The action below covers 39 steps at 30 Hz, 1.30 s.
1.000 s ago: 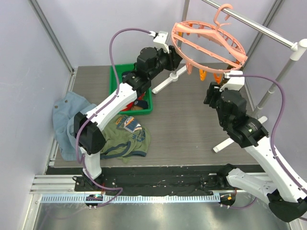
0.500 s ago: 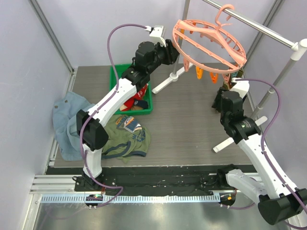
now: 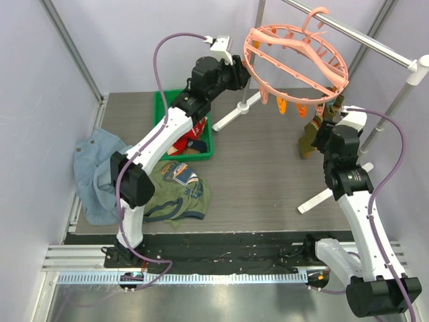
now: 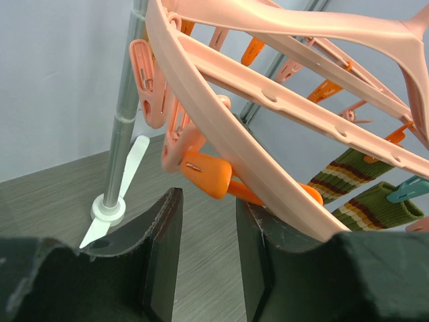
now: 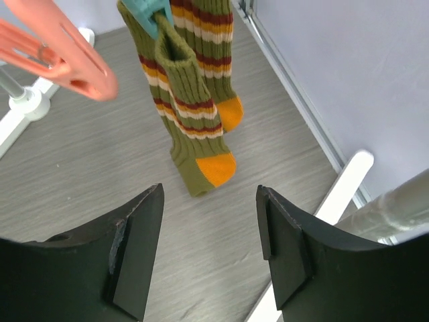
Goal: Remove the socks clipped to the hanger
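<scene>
— Where is the hanger?
— The hanger (image 4: 234, 74) hangs by its hook from the rail (image 3: 365, 41), with its ring tilted, high above the surface (image 3: 261, 178).
— Are any socks on it?
— Two olive striped socks (image 5: 194, 114) with orange toes dangle side by side under the hanger's right rim. A teal clip (image 5: 149, 15) grips the cuff of the nearer one. The other's cuff runs out of the wrist view, so I can't tell what holds it.
— And the right tool?
— The right tool (image 5: 208, 221) sits just below the hanger's right rim, on its near side, facing those socks. Its jaws are spread wide with nothing between them. The socks hang beyond the fingertips, apart from them.
— And the left one?
— The left tool (image 4: 208, 215) is up at the hanger's left rim. Its jaws stand a narrow gap apart and are empty. An orange clip (image 4: 208, 178) under the rim sits just above that gap. I can't tell whether a finger touches the rim.
— Anything else?
— Below the hanger's left side, a green tray (image 3: 159, 111) on the surface holds red and navy fabric, partly hidden by the left arm.
</scene>
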Tool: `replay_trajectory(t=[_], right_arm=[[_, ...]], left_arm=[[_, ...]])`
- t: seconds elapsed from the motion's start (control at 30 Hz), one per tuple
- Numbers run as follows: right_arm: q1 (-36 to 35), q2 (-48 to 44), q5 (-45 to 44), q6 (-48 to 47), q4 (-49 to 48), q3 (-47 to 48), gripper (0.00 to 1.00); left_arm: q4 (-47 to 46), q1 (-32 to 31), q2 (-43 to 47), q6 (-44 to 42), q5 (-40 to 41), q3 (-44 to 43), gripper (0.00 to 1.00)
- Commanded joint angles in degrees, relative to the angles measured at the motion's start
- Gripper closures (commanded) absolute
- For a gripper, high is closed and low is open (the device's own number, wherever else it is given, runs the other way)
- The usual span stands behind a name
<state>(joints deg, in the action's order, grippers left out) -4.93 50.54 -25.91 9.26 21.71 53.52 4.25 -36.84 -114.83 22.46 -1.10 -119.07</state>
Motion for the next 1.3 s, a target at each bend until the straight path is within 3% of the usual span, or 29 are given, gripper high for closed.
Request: replay_trajectory(t=[0.0, 0.3, 0.57, 0.8, 1.27], right_arm=[[2.64, -0.10, 6.57, -3.72, -6.15, 0.10, 0.35], [8.97, 1.23, 19.04, -10.55, -6.25, 2.73, 0.32], [12.93, 2.36, 27.47, -16.90, -0.63, 6.07, 0.28], [15.21, 3.68, 30.22, -21.12, 4.56, 9.59, 0.28], [21.80, 6.06, 34.17, -22.35, 4.92, 10.64, 0.33]], left_arm=[[-1.00, 0.45, -0.40, 0.48, 0.22, -3.28, 0.59], [0.84, 1.15, -1.98, 0.13, 0.22, -6.09, 0.57], [1.90, 1.33, -4.00, 0.13, -0.39, -8.81, 0.56], [2.51, 1.25, -5.93, 0.57, -0.65, -11.54, 0.55], [2.96, 1.86, -7.16, -0.22, -0.21, -14.26, 0.53]])
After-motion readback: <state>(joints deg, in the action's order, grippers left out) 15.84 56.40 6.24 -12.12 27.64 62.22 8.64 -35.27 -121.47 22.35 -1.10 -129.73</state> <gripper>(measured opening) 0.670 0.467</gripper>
